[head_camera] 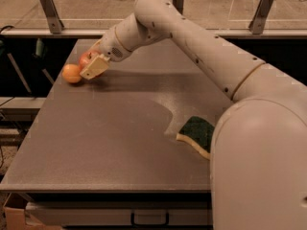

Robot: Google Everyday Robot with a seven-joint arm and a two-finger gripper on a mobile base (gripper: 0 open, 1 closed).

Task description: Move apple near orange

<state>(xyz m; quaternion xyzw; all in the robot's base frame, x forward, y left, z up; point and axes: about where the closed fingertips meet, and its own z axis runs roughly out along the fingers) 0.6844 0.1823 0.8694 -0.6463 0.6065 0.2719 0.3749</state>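
Here, the flat grey table (105,143) carries a dark green sponge with a yellow edge (196,132) near its right side. Over the far left corner, the pale two-finger gripper (95,66) is opening around the round red apple (86,58). The apple is half hidden, so its stem direction cannot be told. The small round plain orange fruit (72,73) sits just beside it, on its left.

Green, yellow-edged sponge (196,130) lying on grey table (105,147)
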